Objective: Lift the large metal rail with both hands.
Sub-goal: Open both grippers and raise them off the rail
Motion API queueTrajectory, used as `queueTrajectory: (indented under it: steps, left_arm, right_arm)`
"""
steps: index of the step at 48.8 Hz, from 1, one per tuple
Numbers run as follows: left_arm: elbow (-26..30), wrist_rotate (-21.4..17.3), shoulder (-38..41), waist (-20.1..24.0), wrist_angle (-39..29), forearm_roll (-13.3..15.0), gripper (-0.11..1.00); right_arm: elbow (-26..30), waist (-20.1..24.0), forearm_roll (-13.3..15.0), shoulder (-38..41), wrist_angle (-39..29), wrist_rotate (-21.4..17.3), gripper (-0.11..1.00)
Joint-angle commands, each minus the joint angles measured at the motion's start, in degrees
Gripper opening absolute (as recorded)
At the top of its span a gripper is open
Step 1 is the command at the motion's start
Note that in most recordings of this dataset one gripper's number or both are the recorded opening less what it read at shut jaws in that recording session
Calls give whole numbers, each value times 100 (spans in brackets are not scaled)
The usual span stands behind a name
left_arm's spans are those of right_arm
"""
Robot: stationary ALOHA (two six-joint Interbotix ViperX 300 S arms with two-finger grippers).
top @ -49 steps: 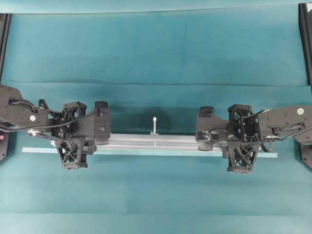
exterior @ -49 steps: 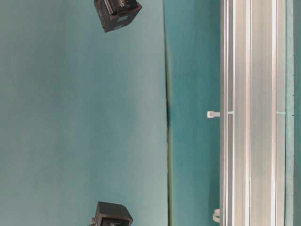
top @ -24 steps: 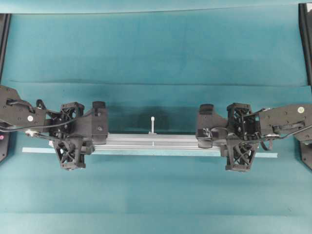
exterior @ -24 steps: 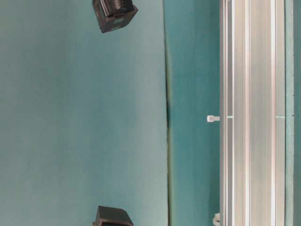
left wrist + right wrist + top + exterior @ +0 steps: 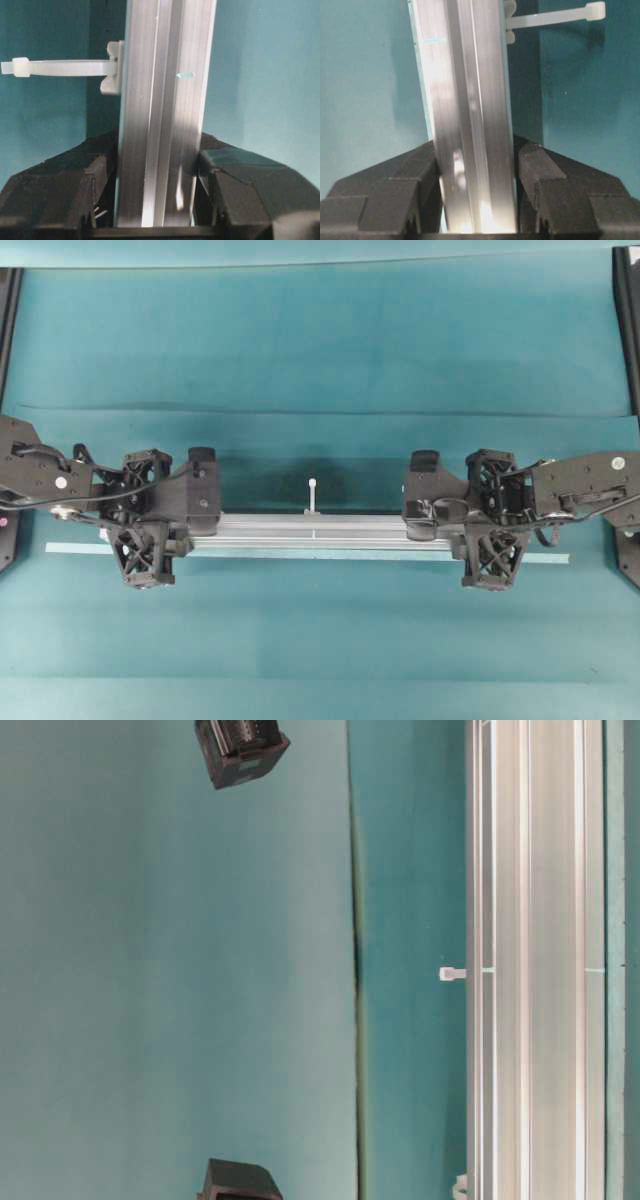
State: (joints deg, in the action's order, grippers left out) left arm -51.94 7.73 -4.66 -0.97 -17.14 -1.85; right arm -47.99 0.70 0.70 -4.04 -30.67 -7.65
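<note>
From overhead we see the rail [image 5: 315, 532] lying crosswise on the teal table [image 5: 320, 340], one zip tie [image 5: 313, 495] standing out at its middle and a pale strip [image 5: 70, 548] just beside its near edge. Our left gripper [image 5: 150, 530] and right gripper [image 5: 485, 530] straddle its two ends. At table level the rail [image 5: 530, 960] runs down the frame's right side. In the left wrist view our fingers [image 5: 60, 195] press both flanks of the rail: a closed grip. In the right wrist view the fingers [image 5: 395, 190] flank it closely; we cannot tell whether they clamp it.
</note>
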Motion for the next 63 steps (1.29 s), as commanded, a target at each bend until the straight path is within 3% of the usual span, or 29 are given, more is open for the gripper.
queueTrajectory:
  steps: [1,9,20,25,33,37,48,63]
  left_arm:
    - [105,62,9,-18,141,26,36]
    - [141,9,44,-18,193,26,36]
    - [149,35,132,-18,167,26,36]
    - [149,79,141,-18,123,26,39]
    - [141,0,123,-26,79,26,84]
    - [149,-26,114,-18,79,18,97]
    - [141,-105,-378,-9,-105,26,94]
    - [53,-132,-2145,114,-536,26,94]
  right_arm:
    - [62,-123,-35,-9,-44,-79,50]
    - [79,-79,-246,9,-26,-79,75]
    - [88,-9,-255,18,-18,-97,93]
    - [88,0,-255,18,-18,-97,94]
    - [97,9,-255,-26,-9,-70,94]
    - [97,0,-246,-114,-9,-79,94]
    - [79,-44,-246,-624,-35,-97,94]
    - [123,-483,-229,-1793,-334,-123,94]
